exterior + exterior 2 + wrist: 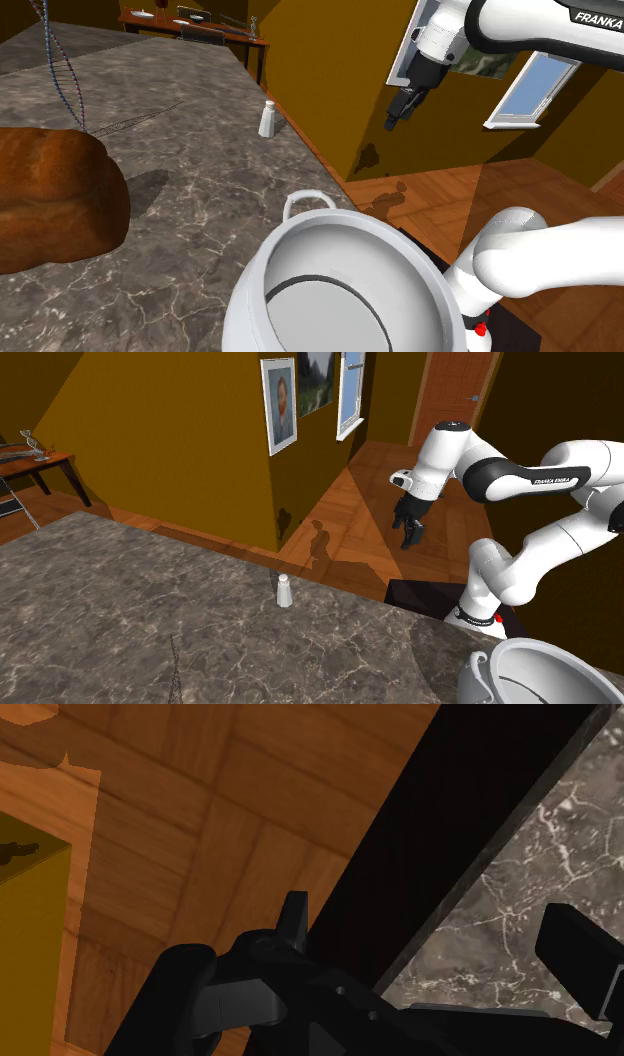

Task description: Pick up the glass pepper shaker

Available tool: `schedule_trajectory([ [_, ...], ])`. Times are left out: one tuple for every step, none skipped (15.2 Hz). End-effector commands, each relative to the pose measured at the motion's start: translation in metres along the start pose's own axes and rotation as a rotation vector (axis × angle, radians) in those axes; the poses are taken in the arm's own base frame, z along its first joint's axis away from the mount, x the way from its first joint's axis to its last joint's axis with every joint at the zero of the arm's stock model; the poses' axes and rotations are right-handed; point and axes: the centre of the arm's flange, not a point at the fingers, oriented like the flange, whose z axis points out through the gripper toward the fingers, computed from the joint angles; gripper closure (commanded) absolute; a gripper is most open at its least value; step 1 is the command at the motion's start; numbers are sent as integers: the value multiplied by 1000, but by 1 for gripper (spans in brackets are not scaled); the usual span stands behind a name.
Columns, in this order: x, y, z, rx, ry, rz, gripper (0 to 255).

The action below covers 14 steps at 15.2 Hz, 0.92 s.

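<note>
White rounded arm (450, 452) with dark joints; FRANKA lettering (597, 16); all-black pincer (409, 538).

A dark grey marbled tabletop (180, 150) carries a small pale shaker (267, 119) upright near one edge, a brown loaf (55, 195) and a large white pot (340, 290).

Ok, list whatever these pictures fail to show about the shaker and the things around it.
- Pepper shaker: contents and material, too small in the shoulder and second exterior views.
- White pot: its lower part, cut off by the shoulder view's bottom edge.
- Brown loaf: its full length, cut off by the shoulder view's left edge.
- Far table: the items on it, too small to name.
</note>
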Motion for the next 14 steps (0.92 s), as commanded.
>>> schedule_trajectory([
  [0, 0, 0, 0, 0, 0, 0],
  [12, -2, 4, 6, 1, 1, 0],
  [25, -4, 7, 12, 2, 2, 0],
  [37, -6, 11, 17, 2, 3, 0],
  [49, -8, 14, 23, 3, 4, 0],
  [61, -9, 18, 29, 4, 5, 0],
  [74, -11, 21, 35, 5, 6, 0],
  [86, -13, 25, 41, 5, 7, 0],
  [98, -15, 28, 46, 6, 8, 0],
  [111, -17, 32, 52, 7, 9, 0],
  [123, -19, 35, 58, 8, 10, 0],
  [135, -21, 39, 64, 9, 11, 0],
  [148, -23, 42, 70, 9, 12, 0],
  [160, -25, 46, 75, 10, 13, 0],
])
